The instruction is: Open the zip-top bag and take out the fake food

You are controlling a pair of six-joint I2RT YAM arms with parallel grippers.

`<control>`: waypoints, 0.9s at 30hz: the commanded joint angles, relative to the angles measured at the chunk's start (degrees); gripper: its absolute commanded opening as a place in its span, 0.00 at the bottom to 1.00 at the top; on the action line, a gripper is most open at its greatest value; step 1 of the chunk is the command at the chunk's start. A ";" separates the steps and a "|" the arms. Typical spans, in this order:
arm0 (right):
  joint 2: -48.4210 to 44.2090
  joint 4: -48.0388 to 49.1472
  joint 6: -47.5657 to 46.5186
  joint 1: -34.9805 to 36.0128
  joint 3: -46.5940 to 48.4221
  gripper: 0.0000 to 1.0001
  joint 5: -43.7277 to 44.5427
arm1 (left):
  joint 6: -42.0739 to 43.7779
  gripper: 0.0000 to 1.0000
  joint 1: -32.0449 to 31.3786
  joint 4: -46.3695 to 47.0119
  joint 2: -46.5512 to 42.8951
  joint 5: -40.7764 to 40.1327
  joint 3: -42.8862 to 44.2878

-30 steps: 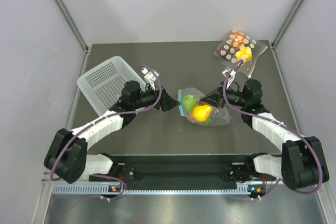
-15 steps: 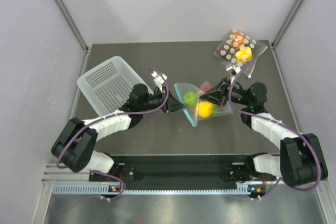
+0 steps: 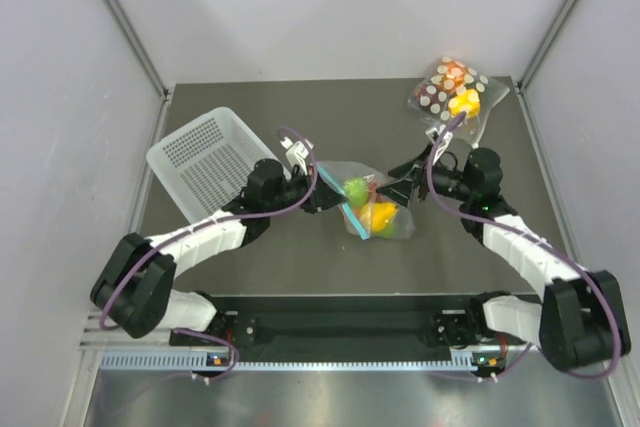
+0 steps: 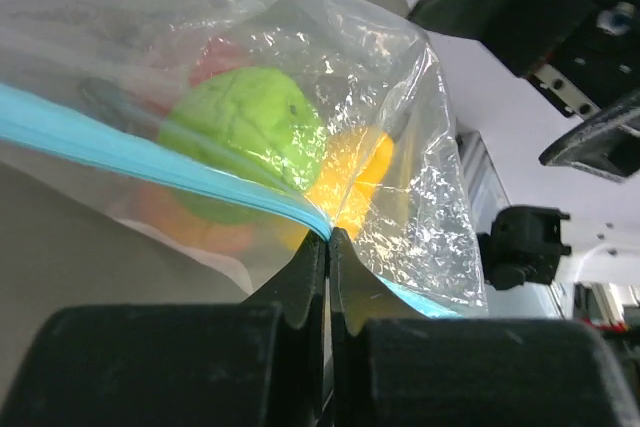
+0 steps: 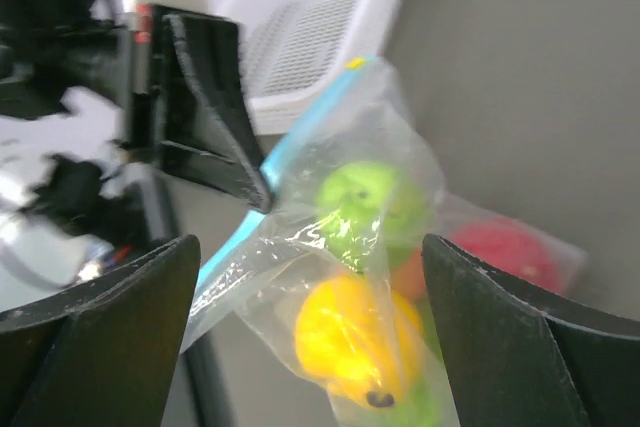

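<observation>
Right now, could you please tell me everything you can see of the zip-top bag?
The zip-top bag is clear, crinkly plastic with a teal-blue zip strip, sitting between the arms. A green fruit, a yellow fruit and a red fruit show inside. The left gripper pinches the strip, jaws shut; the right gripper's open jaws flank it without gripping.

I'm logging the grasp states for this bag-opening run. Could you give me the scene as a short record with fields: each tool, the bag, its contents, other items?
left tool: shut, pinching the teal zip strip
right tool: open, a finger on either side of the bag, not gripping
zip-top bag: mid-table, between the two tools; whether the mouth is sealed cannot be told
fake food: inside the bag; green, yellow and red pieces show
other items: white basket rear left, polka-dot bag rear right
</observation>
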 commanded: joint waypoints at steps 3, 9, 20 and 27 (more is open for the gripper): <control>-14.22 -30.94 -26.52 7.21 10.06 0.92 28.51 | 3.26 0.00 -0.24 -13.55 -6.10 -12.21 7.61; -22.94 -34.03 -30.32 18.10 10.59 0.92 43.58 | 1.06 0.00 -1.03 -20.17 -2.59 -14.77 15.60; -10.12 -33.77 -36.29 36.92 14.90 0.87 62.40 | 2.11 0.00 -4.10 -23.24 0.93 -16.08 21.15; -4.31 -31.49 -38.14 38.68 16.13 0.77 68.46 | 3.17 0.00 -4.72 -23.95 -0.03 -15.39 20.97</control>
